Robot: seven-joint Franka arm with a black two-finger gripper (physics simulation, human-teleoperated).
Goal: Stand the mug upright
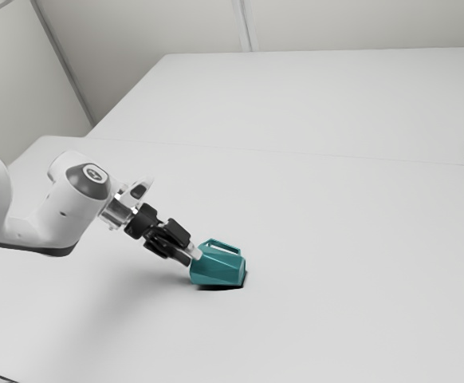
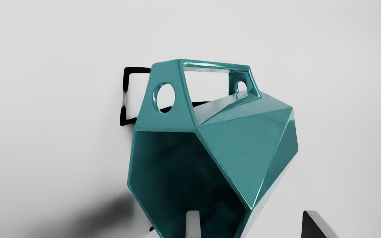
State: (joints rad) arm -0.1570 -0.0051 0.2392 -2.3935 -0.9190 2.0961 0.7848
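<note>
In the exterior view, we are seeing the mug [image 1: 218, 271] lying sideways on the counter [image 1: 336, 279], our pincer [image 1: 192, 255] reaching close to it; in the wrist view, we are holding the pincer spread, one fingertip [image 2: 193, 223] overlapping the mug's open mouth [image 2: 177, 168], the other standing outside its wall [image 2: 243, 158].

In the exterior view, the edge cuts the arm [image 1: 45, 223] at nine o'clock and the desk [image 1: 336, 319] at six; the emblem [image 1: 95, 174] is too small for reading. In the wrist view, the edge cuts the claw [image 1: 192, 256] and the mug [image 2: 243, 138], whose depth is hidden in darkness.
</note>
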